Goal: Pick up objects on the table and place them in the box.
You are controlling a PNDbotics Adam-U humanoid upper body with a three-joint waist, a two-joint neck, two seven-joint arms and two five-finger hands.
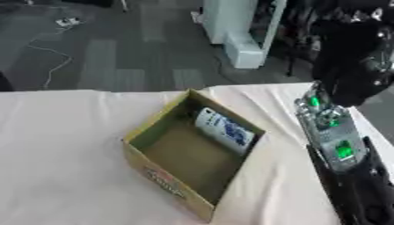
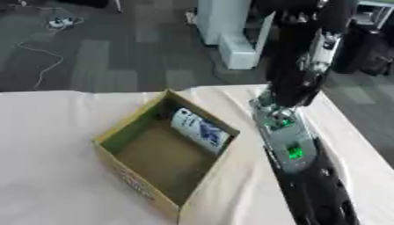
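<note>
Right arm over the surface, open cardboard box with one item inside.

Left eye view: the black-and-silver right arm, green lights lit, runs along the right edge of the cream-covered surface; its hand and fingers cannot be told. Right eye view: the open brown cardboard box stands mid-surface, and a white can with blue print leans against its far inner wall.

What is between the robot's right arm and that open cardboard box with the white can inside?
Nothing visible: only bare cream tablecloth lies between the right arm and the open brown cardboard box. The white and blue can already leans against its far inside wall.
</note>
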